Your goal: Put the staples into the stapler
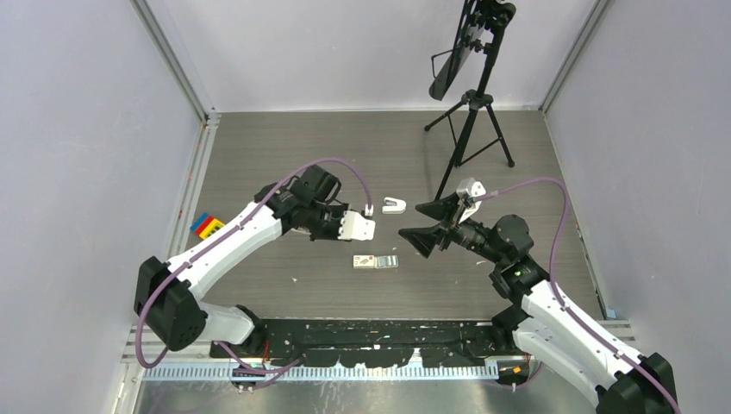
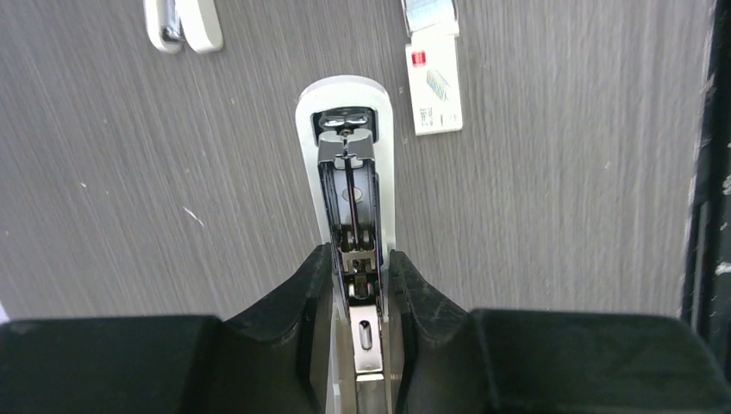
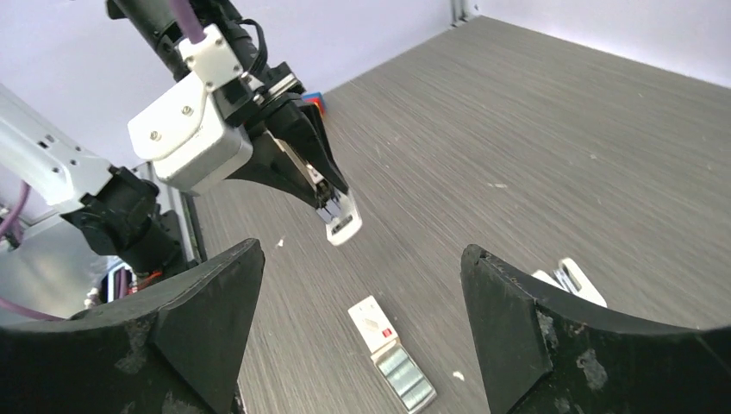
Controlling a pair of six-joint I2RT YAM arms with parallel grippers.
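Observation:
The stapler (image 2: pixel 345 172) is a slim white one, its top swung open so the metal inner channel faces up. My left gripper (image 2: pixel 359 276) is shut on its rear end and holds it above the table. In the right wrist view the stapler (image 3: pixel 339 217) points down and forward from those fingers. The staples (image 3: pixel 405 377) lie as silvery strips in a grey tray pulled out of their white box (image 3: pixel 372 322), flat on the table. My right gripper (image 3: pixel 360 254) is open and holds nothing, above and just right of the box (image 1: pixel 365 260).
A shorter white stapler (image 1: pixel 394 205) lies on the table behind the box. A black tripod (image 1: pixel 470 129) stands at the back right. Coloured blocks (image 1: pixel 206 226) sit by the left wall. A black strip (image 1: pixel 379 332) runs along the near edge.

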